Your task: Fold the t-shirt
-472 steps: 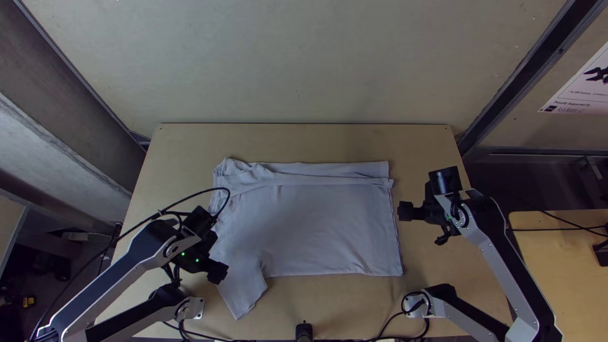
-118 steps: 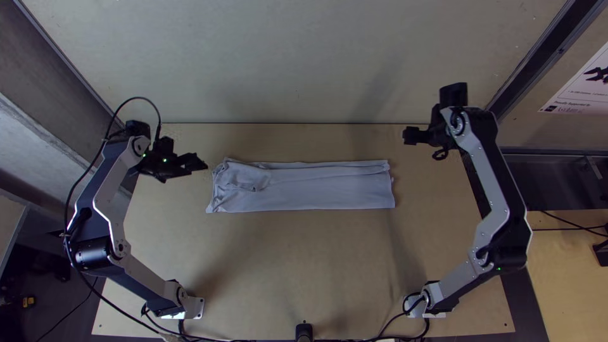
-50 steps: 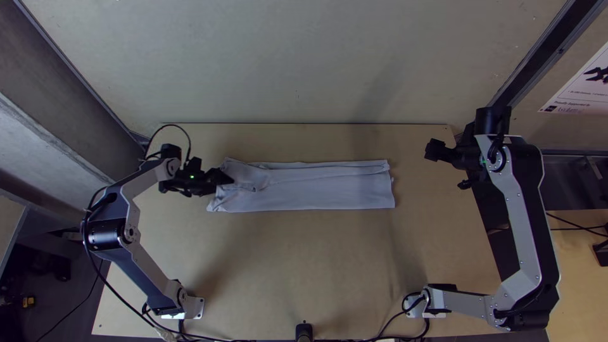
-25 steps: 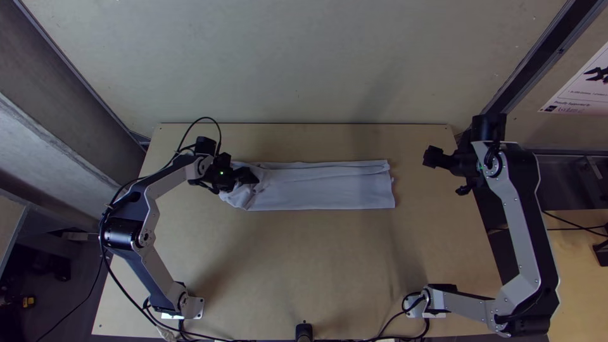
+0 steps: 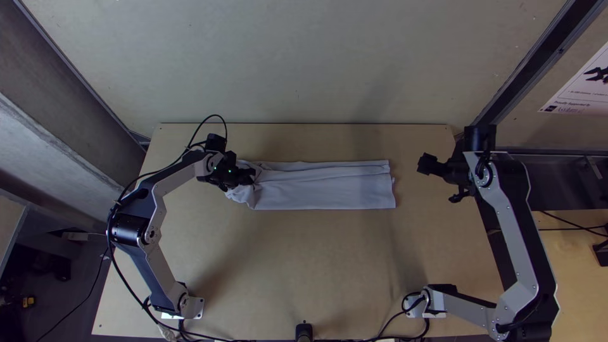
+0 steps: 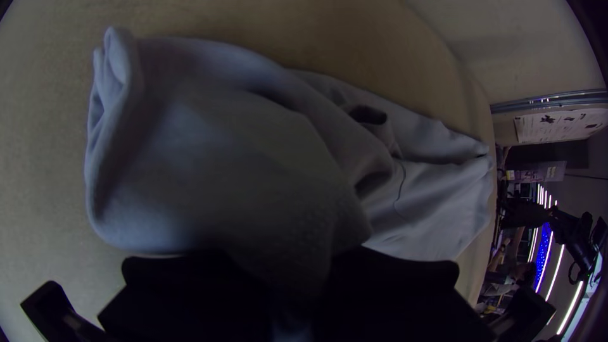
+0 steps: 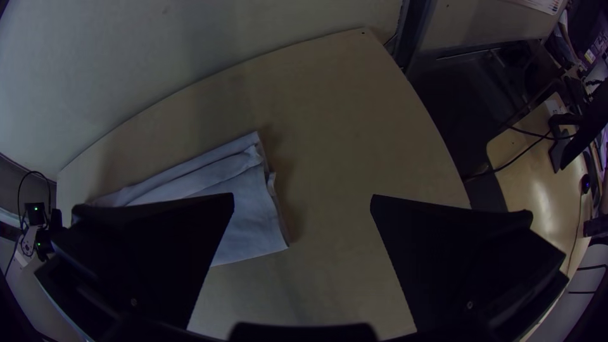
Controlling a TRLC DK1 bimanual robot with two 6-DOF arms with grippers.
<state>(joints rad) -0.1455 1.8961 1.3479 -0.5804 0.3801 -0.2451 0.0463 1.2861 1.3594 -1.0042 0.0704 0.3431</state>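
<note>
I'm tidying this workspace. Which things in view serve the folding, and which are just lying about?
For the job:
- t-shirt, at the open left tool
- right tool, open

Just about:
- wall poster
- cable over the side table
- small yellow object

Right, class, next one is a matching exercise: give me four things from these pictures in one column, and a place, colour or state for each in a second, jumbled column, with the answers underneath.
Column 1
1. Left gripper
2. T-shirt
3. Right gripper
4. Table

Column 2
A. Light wood, beneath the cloth
B. Open, off beyond the cloth's right end
C. Open at the cloth near the strip's left end
D. Pale grey, folded into a long strip, with one end bunched

Right pairs
1-C
2-D
3-B
4-A
</note>
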